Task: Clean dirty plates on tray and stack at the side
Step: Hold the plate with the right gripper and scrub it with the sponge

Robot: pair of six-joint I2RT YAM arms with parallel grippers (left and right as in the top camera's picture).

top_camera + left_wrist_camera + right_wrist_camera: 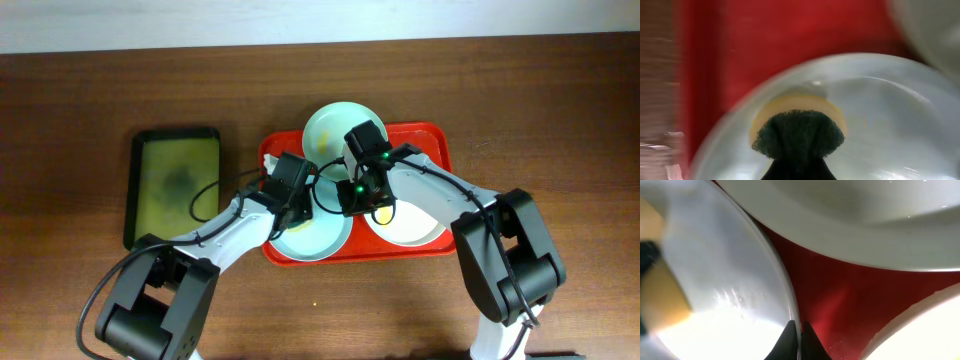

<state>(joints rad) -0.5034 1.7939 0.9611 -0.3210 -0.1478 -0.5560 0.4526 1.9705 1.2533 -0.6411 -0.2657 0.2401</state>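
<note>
The red tray (440,135) holds three plates. A pale mint plate (330,125) sits at its far edge, a white plate (415,230) at the front right and a pale blue plate (320,238) at the front left. My left gripper (300,212) is shut on a sponge (797,132), dark green pad over yellow, and presses it onto the pale blue plate (890,115). My right gripper (800,330) is shut on that plate's right rim (725,255). The right wrist view also shows the mint plate (865,220), the white plate (935,330) and the sponge (660,300).
A smaller black-rimmed olive-green tray (178,185) lies on the wooden table (80,100) left of the red tray. Bare red tray floor shows between the plates (840,290) and left of the pale blue plate (765,45).
</note>
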